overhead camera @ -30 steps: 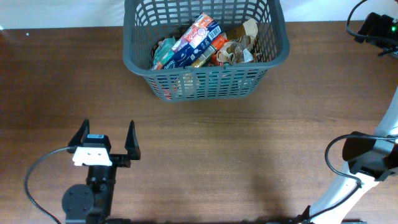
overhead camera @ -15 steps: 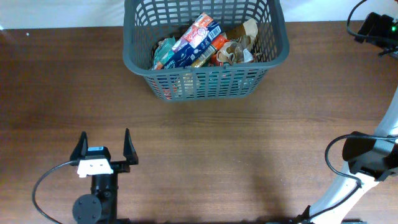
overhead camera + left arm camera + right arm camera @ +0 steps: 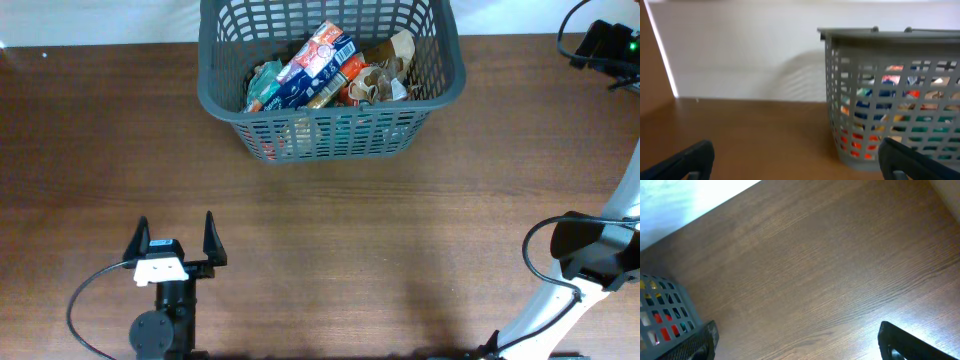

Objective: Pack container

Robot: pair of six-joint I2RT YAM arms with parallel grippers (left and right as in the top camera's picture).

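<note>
Left gripper (image 3: 175,222) had drawn back toward the near edge of the counter (image 3: 400,230) and shifted slightly right; its jaws stood spread, holding nothing. Right gripper (image 3: 796,327) likewise wide apart and empty, out by the counter's right side. Container (image 3: 330,132) sat at the far edge, centre, with mixed packages (image 3: 305,65) heaped inside. No loose item on the counter. Judged packing finished, arms retiring; next move probably only parking clear. Printing on the packages too small to read.
</note>
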